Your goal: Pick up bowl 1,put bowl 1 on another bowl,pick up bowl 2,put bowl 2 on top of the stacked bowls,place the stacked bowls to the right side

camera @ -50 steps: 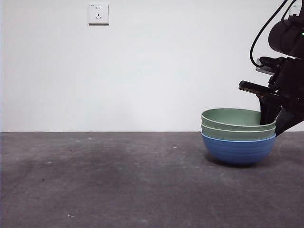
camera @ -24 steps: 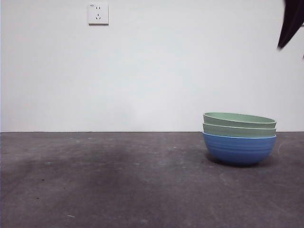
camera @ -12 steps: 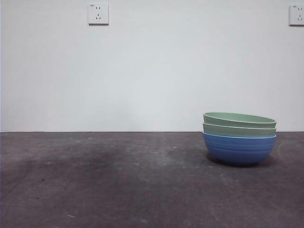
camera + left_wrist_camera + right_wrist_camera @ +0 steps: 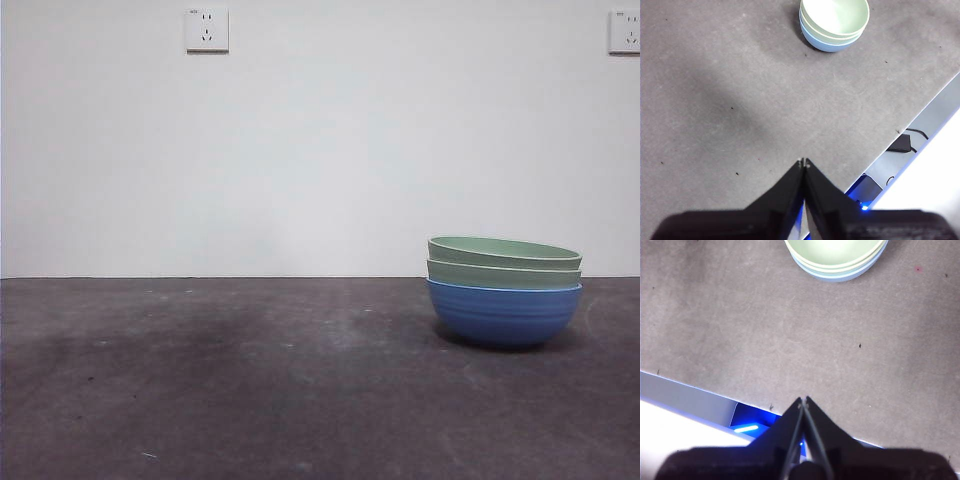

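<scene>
Three round ribbed bowls sit nested on a dark grey table, toward its right side in the front view. The blue bowl is at the bottom, resting directly on the tabletop. A pale green bowl sits inside it, showing only as a narrow band above the blue rim. A second pale green bowl sits on top, and its rim tilts slightly. The stacked bowls stand alone, with nothing touching them.

Neither arm appears in the front view. Behind the table is a plain white wall with one white socket at the upper left and another socket cut off by the frame's right edge.

In the left wrist view, the left gripper hangs above bare tabletop, well apart from the stack, its two black jaws pressed together and holding nothing. The table's edge, a black cable and a blue glow show past it; what gives off the glow is partly hidden.

In the right wrist view, the right gripper is likewise closed tight on nothing, over the table near its edge. Here the stack is cut off by the frame, so only part of the bowls shows, and the blue one is a thin sliver under the green rims.
</scene>
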Controlling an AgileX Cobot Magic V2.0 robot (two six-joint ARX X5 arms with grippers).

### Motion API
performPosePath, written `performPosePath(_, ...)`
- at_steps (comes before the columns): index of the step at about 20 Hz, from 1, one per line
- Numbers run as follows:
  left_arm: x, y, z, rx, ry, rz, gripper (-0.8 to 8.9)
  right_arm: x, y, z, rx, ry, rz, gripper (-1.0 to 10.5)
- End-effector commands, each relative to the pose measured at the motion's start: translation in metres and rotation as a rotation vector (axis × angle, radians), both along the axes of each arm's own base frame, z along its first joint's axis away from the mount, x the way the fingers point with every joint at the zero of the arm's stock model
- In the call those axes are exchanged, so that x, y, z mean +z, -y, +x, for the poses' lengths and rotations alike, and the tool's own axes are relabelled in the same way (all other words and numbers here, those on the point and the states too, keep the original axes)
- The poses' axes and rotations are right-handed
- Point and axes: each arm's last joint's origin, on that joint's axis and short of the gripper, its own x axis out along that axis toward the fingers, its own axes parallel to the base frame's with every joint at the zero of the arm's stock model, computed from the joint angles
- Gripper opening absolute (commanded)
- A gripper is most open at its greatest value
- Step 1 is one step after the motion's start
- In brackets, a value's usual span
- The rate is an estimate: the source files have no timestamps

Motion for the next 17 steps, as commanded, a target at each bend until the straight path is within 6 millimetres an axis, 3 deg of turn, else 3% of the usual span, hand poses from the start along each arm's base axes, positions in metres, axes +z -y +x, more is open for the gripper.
performPosePath(1, 0.002, -0.001, 0.002, 0.01, 0.076, 0.044, -0.03, -0.002, 0.0, 0.0, 0.005, -0.001, -0.004, 0.0)
performPosePath(5, 0.018, -0.029, -0.007, 0.145, 0.214, 0.015, -0.03, -0.002, 0.0, 0.0, 0.005, -0.001, -0.004, 0.0)
performPosePath(11, 0.045, -0.082, -0.049, 0.411, 0.592, -0.109, -0.03, -0.002, 0.0, 0.0, 0.005, -0.001, -0.004, 0.0)
performPosePath(14, 0.027, -0.094, -0.06, 0.484, 0.877, -0.094, -0.03, -0.002, 0.0, 0.0, 0.005, -0.001, -0.004, 0.0)
performPosePath(17, -0.02, -0.101, -0.059, 0.56, 1.013, -0.095, -0.03, -0.002, 0.0, 0.0, 0.005, -0.001, -0.004, 0.0)
